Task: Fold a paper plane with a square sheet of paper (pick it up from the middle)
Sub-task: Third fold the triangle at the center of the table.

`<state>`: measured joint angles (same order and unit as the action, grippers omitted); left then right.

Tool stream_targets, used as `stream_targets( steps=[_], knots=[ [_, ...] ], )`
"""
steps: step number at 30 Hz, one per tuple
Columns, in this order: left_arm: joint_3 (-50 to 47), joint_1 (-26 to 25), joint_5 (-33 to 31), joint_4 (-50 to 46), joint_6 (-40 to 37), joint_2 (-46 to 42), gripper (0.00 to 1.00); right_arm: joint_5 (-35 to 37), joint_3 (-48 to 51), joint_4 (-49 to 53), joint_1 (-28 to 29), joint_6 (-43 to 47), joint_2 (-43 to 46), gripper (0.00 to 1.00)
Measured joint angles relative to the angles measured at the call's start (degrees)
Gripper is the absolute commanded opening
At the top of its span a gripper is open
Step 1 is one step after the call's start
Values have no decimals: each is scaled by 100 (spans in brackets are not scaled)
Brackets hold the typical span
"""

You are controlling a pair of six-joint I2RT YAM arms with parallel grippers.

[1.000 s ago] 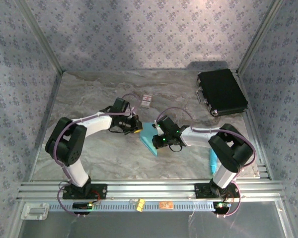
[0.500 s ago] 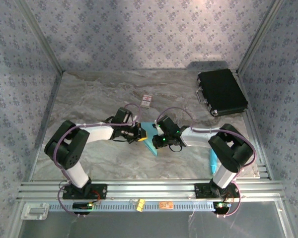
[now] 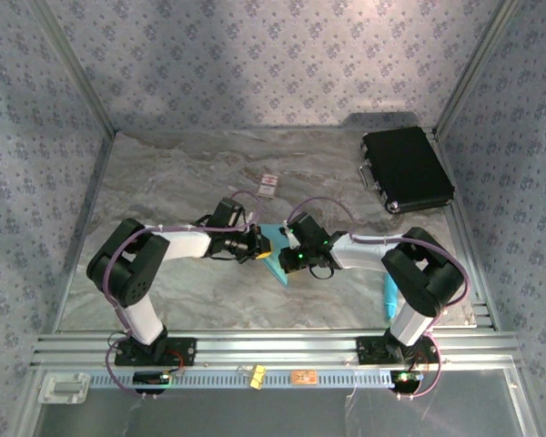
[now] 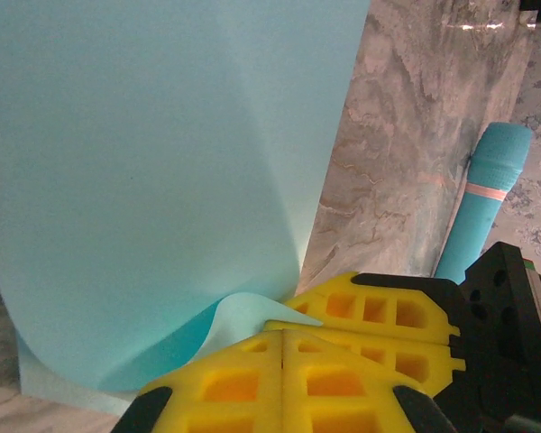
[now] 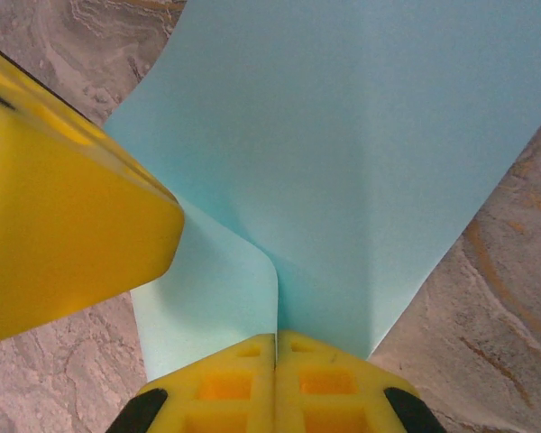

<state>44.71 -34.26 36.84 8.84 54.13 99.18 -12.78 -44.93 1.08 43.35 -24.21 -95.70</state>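
While both arms reach in over the middle of the desk (image 3: 164, 182), the square sheet of paper (image 3: 275, 262) sits between them, gripped by the right one only. The right tool (image 5: 277, 347) is clamped on the sheet: its yellow pads meet with no gap, and a crease in the paper runs straight down into the seam. The left tool (image 4: 282, 338) also has its pads pressed together, but a curled corner of the sheet runs past their tips to the right tool's pads, so it pinches no paper. Whether the paper rests on the desk or hangs just clear of it cannot be told.

My reading is that the folding is under way but far from finished. From above the sheet shows as a wedge tapering to a point toward the arm bases, and the wrist views show soft bends and one firm crease. It is not yet a narrow, sharp dart, so further folds and flattening remain.

Compared with a second ago, the left arm has lowered and stretched toward the right, bringing its tool from just short of the sheet onto its edge. Over the last half second hardly anything has shifted. The right arm and the paper have kept their place.
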Motion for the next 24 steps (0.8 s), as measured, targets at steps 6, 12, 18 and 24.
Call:
stream_targets(
  steps=[6, 12, 18, 24],
  knots=[
    [0, -4, 0, 22, 0, 37, 4, 2, 0, 0, 0, 0, 0, 0],
    [-55, -94, -44, -70, -26, -138, 7, 9, 4, -2, 0, 0, 0, 0],
    [-184, -111, -42, 0, -2, -243, 5, 13, 4, -2, 0, -2, 0, 0],
    [-197, -111, -37, 39, 0, -153, 5, 15, 4, -2, 0, -2, 0, 0]
  ],
)
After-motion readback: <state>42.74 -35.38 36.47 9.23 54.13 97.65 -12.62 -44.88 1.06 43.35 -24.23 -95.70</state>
